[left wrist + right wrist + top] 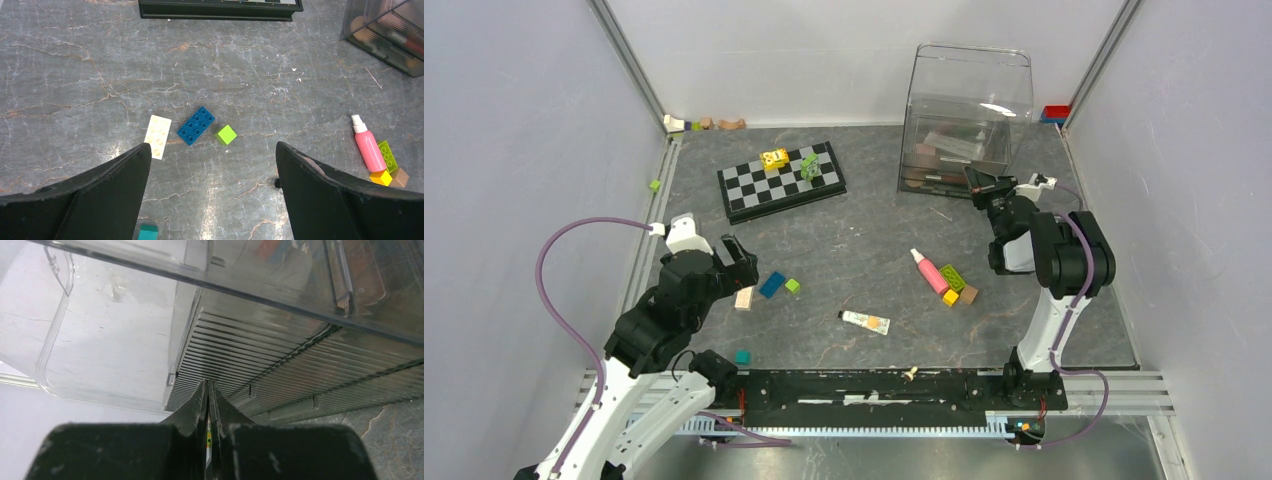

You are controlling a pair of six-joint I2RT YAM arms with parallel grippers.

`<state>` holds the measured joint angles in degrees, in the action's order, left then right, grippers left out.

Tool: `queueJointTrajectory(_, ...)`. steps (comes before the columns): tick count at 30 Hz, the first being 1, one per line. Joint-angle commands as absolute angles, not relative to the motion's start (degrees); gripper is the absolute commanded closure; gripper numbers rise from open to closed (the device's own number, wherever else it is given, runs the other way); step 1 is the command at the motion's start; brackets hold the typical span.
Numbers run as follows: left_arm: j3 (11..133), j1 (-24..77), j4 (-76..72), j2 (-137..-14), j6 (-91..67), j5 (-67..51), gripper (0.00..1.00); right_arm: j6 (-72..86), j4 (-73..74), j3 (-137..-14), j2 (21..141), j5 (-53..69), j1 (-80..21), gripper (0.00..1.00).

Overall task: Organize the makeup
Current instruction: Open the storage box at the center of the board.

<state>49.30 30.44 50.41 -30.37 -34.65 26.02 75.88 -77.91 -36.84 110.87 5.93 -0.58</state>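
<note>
**At the clear box, the right gripper is clenched; two tubes lie loose on the table**

At the far right of the grey table (874, 225) stands a clear box (969, 100). Several cosmetics (944, 152) lie in its bottom, too blurred to tell apart. The right gripper (208, 386) is right at the box's ribbed front wall, its fingers pressed together. A thin sliver of colour shows between them, but I cannot tell what it is.

The pink tube (929, 270) lies on the open table mid-right, just beside a green brick (953, 277), a yellow cube (950, 297) and a brown block (968, 294). The cream tube (865, 321) lies alone nearer the arms' bases.

The left gripper (212, 147) hangs spread wide and grasps nothing, above a cream brick (158, 136), a blue brick (196, 125) and a green cube (226, 134). The chessboard (781, 181) sits at the far side with small toys on it.
</note>
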Motion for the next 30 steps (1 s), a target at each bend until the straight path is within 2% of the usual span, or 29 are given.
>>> queueJointTrajectory(1, 49.1, 30.1, 48.4, -30.4, -33.1, 27.2, 0.0, 78.9, -81.8, -38.7, 112.2, 5.2, -0.4, 0.94)
queueJointTrajectory(13, 49.1, 30.1, 48.3, -30.6, -33.2, 27.2, 0.0, 86.0, -96.1, -39.2, 114.7, 4.7, -0.3, 0.95)
queueJointTrajectory(30, 49.1, 30.1, 48.3, -30.5, -33.1, 27.1, 0.0, 88.4, -105.1, -38.4, 108.1, 3.3, -0.4, 0.96)
